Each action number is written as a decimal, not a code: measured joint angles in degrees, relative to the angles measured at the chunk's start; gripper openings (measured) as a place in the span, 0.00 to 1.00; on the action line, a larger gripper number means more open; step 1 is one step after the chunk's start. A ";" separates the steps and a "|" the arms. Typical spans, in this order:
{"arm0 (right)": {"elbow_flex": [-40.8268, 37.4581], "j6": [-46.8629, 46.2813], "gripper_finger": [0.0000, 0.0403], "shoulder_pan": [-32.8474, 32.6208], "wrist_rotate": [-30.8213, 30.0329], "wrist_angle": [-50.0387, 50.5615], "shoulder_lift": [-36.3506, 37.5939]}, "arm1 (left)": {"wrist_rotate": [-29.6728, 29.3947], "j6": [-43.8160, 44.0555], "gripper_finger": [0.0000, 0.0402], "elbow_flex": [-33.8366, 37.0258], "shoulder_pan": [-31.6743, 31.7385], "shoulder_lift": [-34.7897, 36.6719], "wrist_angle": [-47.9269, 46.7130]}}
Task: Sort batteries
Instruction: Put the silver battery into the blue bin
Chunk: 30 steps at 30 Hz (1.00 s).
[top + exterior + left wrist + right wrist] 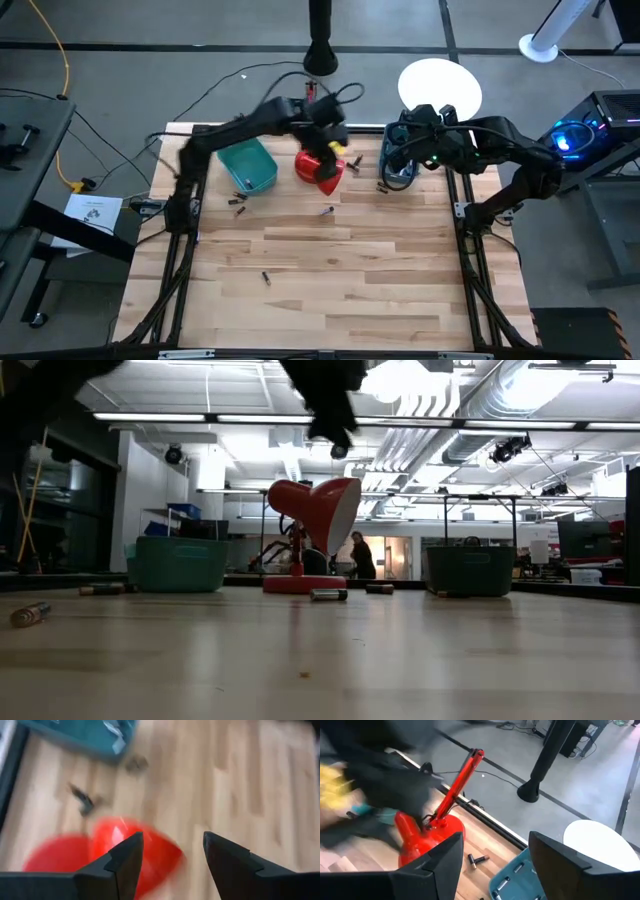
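Small dark batteries lie scattered on the wooden table: one (328,211) mid-table, one (266,278) nearer the front, a few (239,202) by the left teal bin (247,165), and two (475,860) between the lamp and the right teal bin (400,165). More batteries (512,875) lie inside the right bin. My left gripper (172,852) is open and hovers just above the shade of a red desk lamp (320,167), apart from it in the low view. My right gripper (495,862) is open above the right bin.
The red lamp (315,510) stands on its round base between the two bins, shade tilted, its arm (460,782) rising toward the far edge. In the low view, batteries (328,594) lie in front of it and one battery (30,613) lies near. Bare wood (330,300) fills the near half.
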State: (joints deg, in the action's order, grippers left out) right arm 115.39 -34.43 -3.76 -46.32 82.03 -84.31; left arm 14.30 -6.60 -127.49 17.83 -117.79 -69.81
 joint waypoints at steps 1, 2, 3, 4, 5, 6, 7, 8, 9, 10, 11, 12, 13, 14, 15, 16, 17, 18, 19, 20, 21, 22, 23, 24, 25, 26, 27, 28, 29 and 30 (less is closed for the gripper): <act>0.00 0.14 0.55 0.01 0.04 0.00 0.00 | -0.31 0.46 0.48 2.81 -0.52 3.18 -0.41; 0.00 0.21 0.55 0.00 0.16 0.01 0.00 | -0.74 1.02 0.47 5.97 -1.14 6.43 -0.26; 0.00 0.22 0.55 -0.01 0.35 0.01 0.00 | -2.10 1.74 0.45 9.49 -2.01 9.61 0.12; 0.00 0.43 0.55 -0.01 0.58 0.01 0.00 | -4.18 2.72 0.44 13.54 -2.92 13.29 0.75; 0.00 0.45 0.55 -0.01 1.01 0.02 0.00 | -6.54 3.84 0.43 18.01 -3.96 16.60 1.35; 0.00 0.60 0.55 -0.01 1.32 0.01 0.00 | -9.46 5.38 0.42 22.63 -5.05 20.02 1.93; 0.00 0.62 0.55 -0.01 1.57 0.01 0.00 | -12.00 7.31 0.41 27.31 -6.24 23.51 2.33; 0.00 0.59 0.55 -0.01 1.79 0.01 0.00 | -14.42 9.67 0.41 32.22 -7.41 26.93 2.88; 0.00 0.44 0.55 -0.01 1.83 0.00 0.00 | -16.62 12.92 0.40 36.92 -8.50 30.56 3.23; 0.00 0.42 0.55 -0.01 1.83 0.00 0.00 | -18.17 16.84 0.40 41.44 -9.60 34.10 3.28; 0.00 0.43 0.55 -0.01 1.83 0.01 0.00 | -19.45 21.16 0.39 45.72 -10.62 37.39 3.03; 0.00 0.42 0.55 -0.01 1.83 0.01 0.00 | -20.43 25.78 0.39 49.76 -11.65 40.47 2.92; 0.00 0.39 0.55 -0.01 1.85 -0.01 0.00 | -20.74 30.17 0.39 53.60 -12.68 43.16 2.78; 0.00 0.11 0.55 -0.01 1.85 -0.01 0.00 | -20.80 34.40 0.39 57.34 -13.79 45.58 2.23; 0.00 -0.10 0.55 0.01 1.87 -0.02 0.00 | -20.44 38.56 0.39 60.52 -14.94 47.59 1.44; 0.00 -0.07 0.55 0.01 1.87 -0.13 0.00 | -19.00 42.08 0.39 63.53 -16.07 49.33 0.41; 0.00 -0.05 0.55 0.01 1.87 -0.45 0.00 | -17.01 44.26 0.39 66.19 -17.11 50.80 -0.73; 0.00 0.02 0.55 0.01 1.87 -0.85 -0.02 | -14.97 45.33 0.39 68.84 -18.03 51.80 -2.11; 0.00 0.31 0.55 0.01 1.89 -1.33 -0.02 | -13.22 45.84 0.38 71.19 -18.96 52.16 -3.65; 0.00 0.36 0.55 0.01 1.89 -1.87 -0.02 | -12.02 46.26 0.37 73.34 -19.81 52.12 -5.19; 0.00 0.39 0.55 0.01 1.89 -2.38 -0.02 | -11.48 46.40 0.34 75.40 -20.51 51.83 -6.58; 0.00 0.39 0.55 0.01 1.91 -3.00 -0.02 | -11.17 46.37 0.31 77.24 -21.08 51.32 -8.16; 0.00 0.39 0.55 0.01 1.91 -3.51 -0.02 | -10.29 45.87 0.26 79.00 -21.38 50.75 -9.74; 0.00 0.40 0.55 0.01 1.91 -3.81 -0.02 | -9.40 45.25 0.21 80.74 -21.42 49.94 -11.00; 0.00 0.39 0.55 0.01 1.94 -4.13 -0.02 | -9.03 44.78 0.15 82.41 -21.42 49.11 -11.82; 0.00 0.39 0.55 0.01 1.94 -4.34 -0.02 | -8.76 44.28 0.09 83.91 -21.40 48.31 -11.16; 0.00 0.39 0.55 0.01 1.96 -4.48 -0.02 | -8.17 43.88 0.05 84.74 -21.38 47.78 -10.06; 0.00 0.39 0.55 0.01 1.96 -4.63 -0.04 | -7.13 43.77 0.02 85.05 -21.35 47.29 -7.90; 0.00 0.39 0.55 0.01 2.00 -4.88 -0.04 | -5.85 43.48 0.03 84.81 -21.22 46.51 -6.69; 0.00 0.39 0.55 0.01 2.03 -5.13 -0.04 | -4.95 43.07 0.03 84.77 -21.22 45.39 -6.09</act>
State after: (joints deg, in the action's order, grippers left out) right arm 115.39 -34.04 -3.75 -44.29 76.90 -84.36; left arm 9.36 36.47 -42.72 -3.40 -72.40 -75.90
